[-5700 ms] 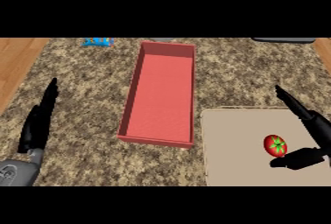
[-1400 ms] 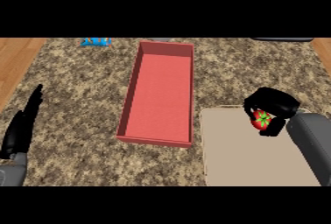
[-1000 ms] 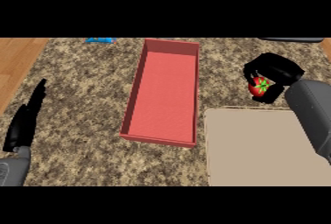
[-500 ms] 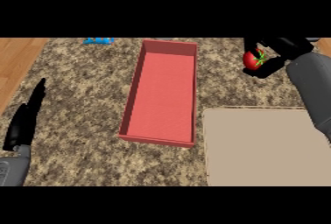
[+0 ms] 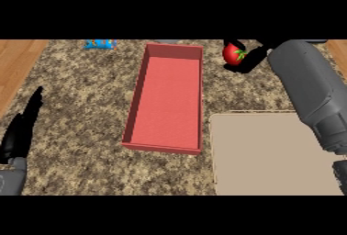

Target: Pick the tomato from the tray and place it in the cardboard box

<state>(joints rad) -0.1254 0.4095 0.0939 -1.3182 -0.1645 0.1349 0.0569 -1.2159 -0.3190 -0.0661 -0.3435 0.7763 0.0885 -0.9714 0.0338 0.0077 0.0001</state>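
Note:
A red tomato [image 5: 234, 53] with a green stalk hangs above the counter, just right of the far end of the long red box [image 5: 167, 97]. My right hand [image 5: 251, 57] is curled round it, and its grey forearm reaches far up the right side. The beige tray [image 5: 274, 155] at the lower right carries nothing. Near the left edge my left hand [image 5: 22, 131] rests open, fingers straight and pointing up.
A small blue object [image 5: 100, 44] lies at the far edge of the speckled granite counter [image 5: 81, 92], left of the box. Wooden floor [image 5: 17, 64] shows beyond the counter's left side.
My right hand closed on the tomato on the tray, lifted it and carried it up and left to beside the box's far end. The left hand stayed at rest.

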